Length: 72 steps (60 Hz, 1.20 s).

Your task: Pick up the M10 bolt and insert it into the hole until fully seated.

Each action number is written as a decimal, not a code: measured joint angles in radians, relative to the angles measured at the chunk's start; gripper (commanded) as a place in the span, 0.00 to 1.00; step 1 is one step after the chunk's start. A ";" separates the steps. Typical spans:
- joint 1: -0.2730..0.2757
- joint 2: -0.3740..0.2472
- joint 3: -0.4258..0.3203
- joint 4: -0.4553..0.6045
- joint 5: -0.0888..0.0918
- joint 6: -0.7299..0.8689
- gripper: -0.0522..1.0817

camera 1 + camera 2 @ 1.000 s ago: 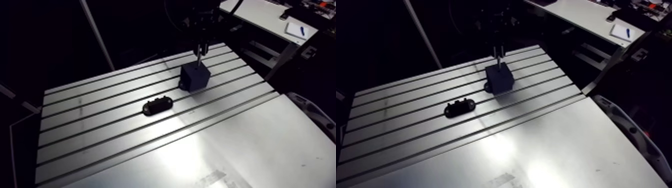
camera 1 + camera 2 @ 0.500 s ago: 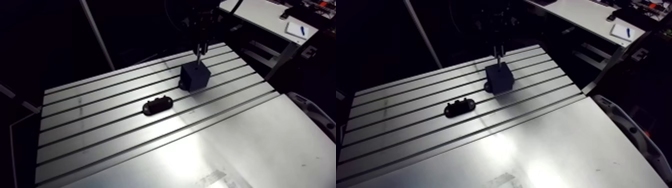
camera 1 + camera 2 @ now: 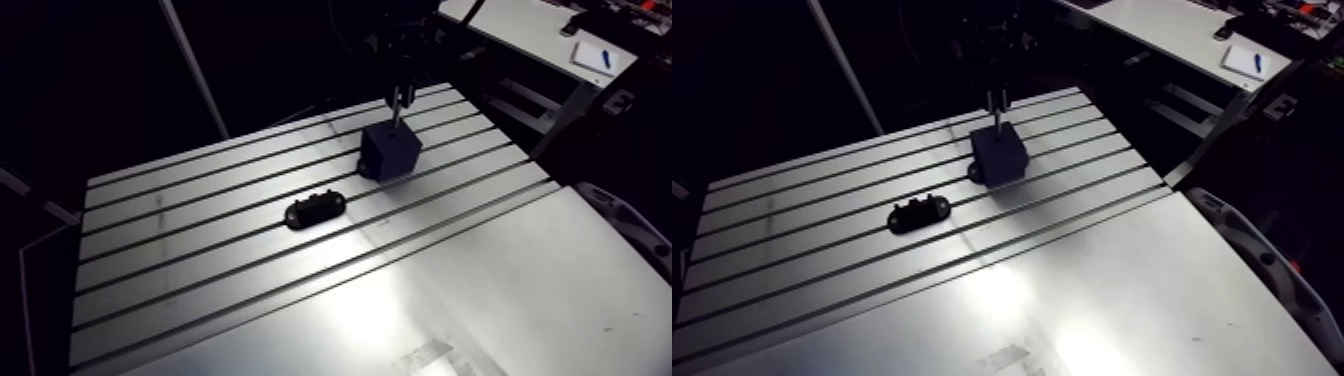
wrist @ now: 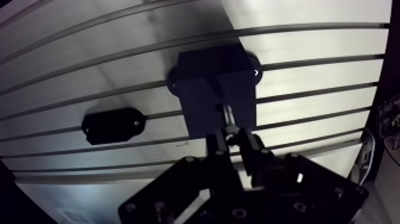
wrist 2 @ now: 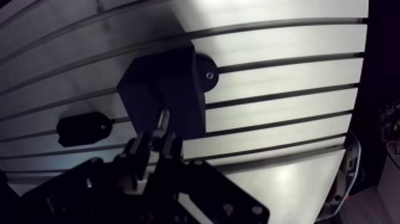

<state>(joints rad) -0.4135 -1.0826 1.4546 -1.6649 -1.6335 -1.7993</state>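
A dark block point(image 3: 389, 152) stands on the slotted table point(image 3: 200, 260) toward its far side. My gripper point(image 4: 230, 138) hangs straight above it, shut on the M10 bolt point(image 4: 225, 117). The bolt's silver shank point(image 3: 396, 110) points down and its tip meets the top face of the block point(image 4: 215, 83). In the wrist view the two fingers point(image 4: 245, 142) pinch the bolt's head. The hole itself is hidden under the bolt tip.
A flat black oval holder point(image 3: 315, 209) lies on the table, to the near left of the block, and shows beside the block point(image 4: 113, 126) in the wrist view. Long grooves run across the table's far half; the near half is smooth plate point(image 3: 480, 300).
Nothing has clearly moved; the gripper and bolt stay over the block, with only a slight shift of the arm view.
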 measured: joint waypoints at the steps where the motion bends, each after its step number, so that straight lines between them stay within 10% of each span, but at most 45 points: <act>1: 0.000 0.000 0.000 0.000 0.000 0.000 1.00; 72: 0.002 0.003 0.015 0.000 0.000 -0.001 1.00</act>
<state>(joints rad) -0.4112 -1.0799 1.4694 -1.6650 -1.6330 -1.8001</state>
